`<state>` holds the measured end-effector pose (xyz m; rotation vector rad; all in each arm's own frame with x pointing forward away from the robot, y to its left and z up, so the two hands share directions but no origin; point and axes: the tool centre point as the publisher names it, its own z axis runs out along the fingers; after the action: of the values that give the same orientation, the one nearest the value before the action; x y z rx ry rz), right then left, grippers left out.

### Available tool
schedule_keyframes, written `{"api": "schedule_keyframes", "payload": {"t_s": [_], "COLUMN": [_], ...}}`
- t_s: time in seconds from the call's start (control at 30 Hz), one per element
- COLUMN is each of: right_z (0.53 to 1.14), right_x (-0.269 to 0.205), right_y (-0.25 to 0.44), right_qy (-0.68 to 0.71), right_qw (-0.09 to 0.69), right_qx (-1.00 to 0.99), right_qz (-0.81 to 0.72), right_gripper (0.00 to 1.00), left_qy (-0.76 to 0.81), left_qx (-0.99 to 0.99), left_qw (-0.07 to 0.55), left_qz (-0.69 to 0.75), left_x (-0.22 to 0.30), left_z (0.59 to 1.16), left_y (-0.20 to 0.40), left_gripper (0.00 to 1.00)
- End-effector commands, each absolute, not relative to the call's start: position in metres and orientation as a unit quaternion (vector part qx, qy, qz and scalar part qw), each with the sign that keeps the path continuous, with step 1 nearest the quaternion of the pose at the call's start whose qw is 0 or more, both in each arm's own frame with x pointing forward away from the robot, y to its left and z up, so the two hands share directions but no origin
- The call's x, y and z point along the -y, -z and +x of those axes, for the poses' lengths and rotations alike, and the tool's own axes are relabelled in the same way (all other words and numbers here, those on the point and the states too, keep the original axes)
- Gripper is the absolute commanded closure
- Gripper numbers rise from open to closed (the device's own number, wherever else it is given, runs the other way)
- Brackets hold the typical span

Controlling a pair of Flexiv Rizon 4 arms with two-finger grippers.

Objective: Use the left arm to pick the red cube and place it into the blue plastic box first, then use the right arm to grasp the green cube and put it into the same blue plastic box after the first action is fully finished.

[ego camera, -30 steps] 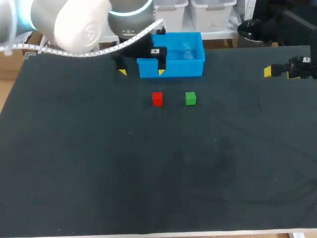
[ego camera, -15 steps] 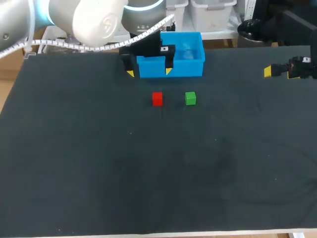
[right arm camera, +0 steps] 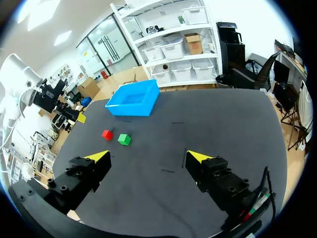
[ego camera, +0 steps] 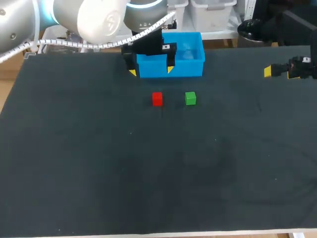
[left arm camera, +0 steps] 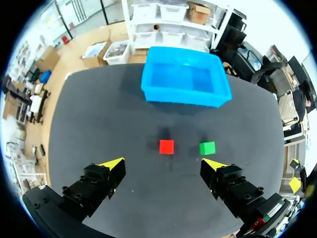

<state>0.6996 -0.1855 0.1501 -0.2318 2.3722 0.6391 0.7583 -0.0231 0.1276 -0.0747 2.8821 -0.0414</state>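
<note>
Jaws wide, left gripper (left arm camera: 163, 163) aloft

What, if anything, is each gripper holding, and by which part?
Nothing: the left gripper and right gripper are open, and the red cube and green cube lie on the table.

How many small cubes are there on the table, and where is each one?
2. The red cube lies in front of the blue plastic box. The green cube lies beside the red one, not touching it. The left wrist view shows no cube inside the box.
</note>
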Motion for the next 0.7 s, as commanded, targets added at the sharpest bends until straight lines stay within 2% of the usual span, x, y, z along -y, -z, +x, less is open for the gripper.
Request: {"api": "schedule_keyframes", "payload": {"t_s": [0.03, 0.7], "right_z": [0.7, 0.7], "right_x": [0.185, 0.185], "right_y": [-0.15, -0.15], "right_qy": [-0.244, -0.244], "right_qw": [0.331, 0.331], "right_qx": [-0.907, -0.907], "right_qz": [-0.089, -0.089], "right_gripper": [0.0, 0.0], "left_qy": [0.014, 0.03], "left_qx": [-0.991, -0.99], "left_qw": [0.127, 0.134], "left_qz": [-0.025, -0.023], "left_x": [0.023, 0.026], "left_z": [0.76, 0.771], "left_y": [-0.128, -0.13], "left_gripper": [0.0, 0.0]}}
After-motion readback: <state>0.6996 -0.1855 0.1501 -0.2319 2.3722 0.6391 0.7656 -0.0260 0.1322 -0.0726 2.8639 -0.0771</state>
